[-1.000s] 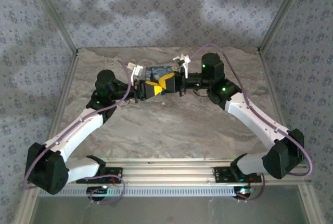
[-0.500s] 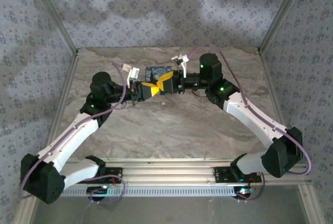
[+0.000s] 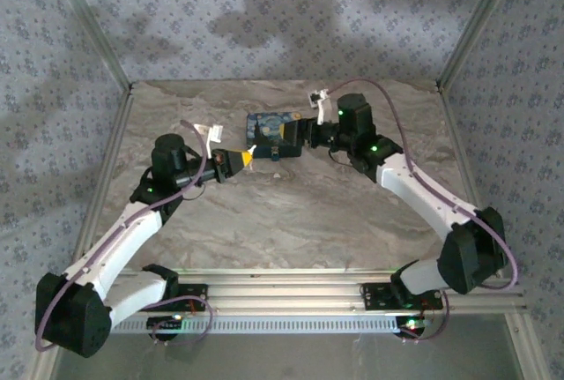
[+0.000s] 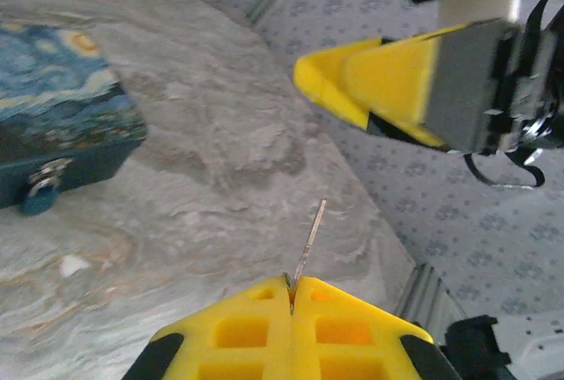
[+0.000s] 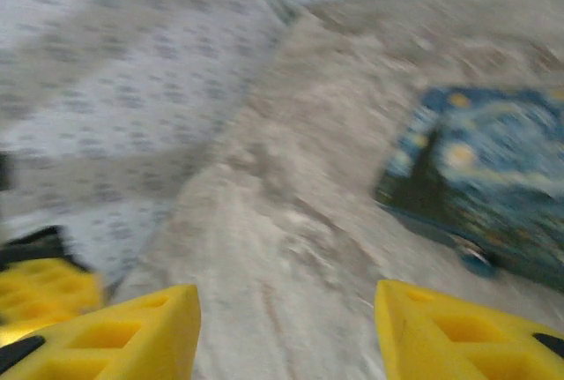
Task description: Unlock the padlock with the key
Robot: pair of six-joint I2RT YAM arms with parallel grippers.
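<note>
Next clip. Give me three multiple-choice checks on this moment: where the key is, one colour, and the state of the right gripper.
1. Where is the key?
A) lying on the table
B) pinched in the left gripper
C) inserted in the padlock

2. What colour are the gripper fingers?
A) yellow
B) red
C) white

3. The right gripper is:
A) shut on the padlock
B) shut on the key
C) open

Answers:
1 B: the thin key sticks out from between the closed fingertips, well apart from the padlock.
2 A: both wrist views show yellow fingers.
3 C: its fingers stand wide apart, with table showing between them.
</note>
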